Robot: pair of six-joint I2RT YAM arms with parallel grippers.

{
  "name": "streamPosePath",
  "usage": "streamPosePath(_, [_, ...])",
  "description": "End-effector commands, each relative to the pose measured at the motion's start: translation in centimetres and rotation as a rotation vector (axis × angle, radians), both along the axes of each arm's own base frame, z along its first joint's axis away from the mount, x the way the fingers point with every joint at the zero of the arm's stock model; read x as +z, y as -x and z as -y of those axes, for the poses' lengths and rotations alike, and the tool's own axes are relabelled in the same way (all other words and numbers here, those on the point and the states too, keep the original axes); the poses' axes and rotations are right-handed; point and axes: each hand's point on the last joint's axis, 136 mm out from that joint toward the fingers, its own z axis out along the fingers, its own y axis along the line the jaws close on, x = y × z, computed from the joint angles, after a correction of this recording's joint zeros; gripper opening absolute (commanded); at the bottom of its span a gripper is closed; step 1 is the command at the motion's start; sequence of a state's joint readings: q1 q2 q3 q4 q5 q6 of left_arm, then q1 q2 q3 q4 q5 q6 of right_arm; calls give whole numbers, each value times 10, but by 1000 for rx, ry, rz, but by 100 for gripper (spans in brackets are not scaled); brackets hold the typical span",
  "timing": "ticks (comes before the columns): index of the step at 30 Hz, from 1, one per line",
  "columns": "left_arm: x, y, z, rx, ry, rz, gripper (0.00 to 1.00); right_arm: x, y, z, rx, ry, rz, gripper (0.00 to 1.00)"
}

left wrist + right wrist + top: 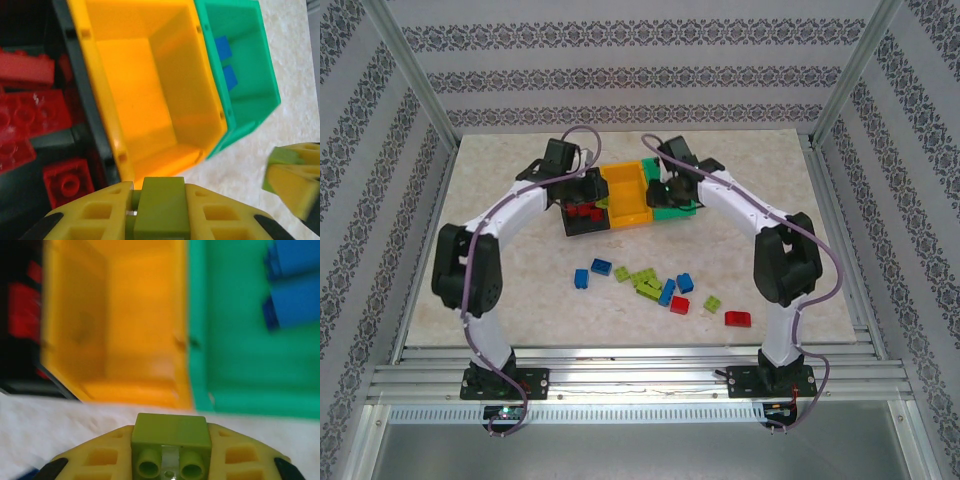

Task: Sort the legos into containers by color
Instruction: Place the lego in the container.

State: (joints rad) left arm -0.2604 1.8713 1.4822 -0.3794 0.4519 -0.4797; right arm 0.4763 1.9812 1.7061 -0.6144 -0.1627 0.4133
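Left gripper (160,197) is clamped on a lime brick (161,215) just short of the orange bin (145,95). To its left is the black bin (86,100), holding red bricks (30,115). Right gripper (170,457) pinches a second lime brick (170,430) before the green bin (235,365), which holds blue bricks (295,295). Loose bricks (650,285) lie on the surface (520,300).

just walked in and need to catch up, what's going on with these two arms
Two robot arms are sorting lego bricks by colour. The left gripper is shut on a lime green brick, and the right gripper on a second lime green brick, both near the empty orange-yellow bin. Red bricks lie in the black bin, blue bricks in the green bin. Several loose bricks wait on the table.
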Motion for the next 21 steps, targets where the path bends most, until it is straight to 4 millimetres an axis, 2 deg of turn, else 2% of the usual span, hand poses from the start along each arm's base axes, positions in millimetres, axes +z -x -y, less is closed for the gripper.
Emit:
streamPosePath(1, [4, -20, 11, -2, 4, -3, 28, -3, -19, -26, 41, -39, -4, 23])
streamPosePath(4, [2, -37, 15, -1, -13, -10, 47, -5, -39, -41, 53, -53, -3, 32])
streamPosePath(6, [2, -43, 15, 6, -26, -15, 61, -4, -44, -43, 59, -42, -13, 47])
streamPosePath(8, [7, -43, 15, 4, -27, -4, 68, 0, -44, -41, 59, -31, 0, 51])
streamPosePath(11, [18, -38, 13, 4, -29, 24, 69, 4, -35, -33, 62, -29, 3, 53])
streamPosePath(15, [36, -22, 10, 5, -4, 76, 69, 4, -11, -20, 90, -14, -13, 53])
streamPosePath(17, [43, -8, 8, -6, 6, 99, 69, -4, 8, -10, 101, 3, -33, 53])
streamPosePath(21, [40, 29, 2, -34, 16, 108, 68, -17, 48, 18, 107, 56, -83, 53])
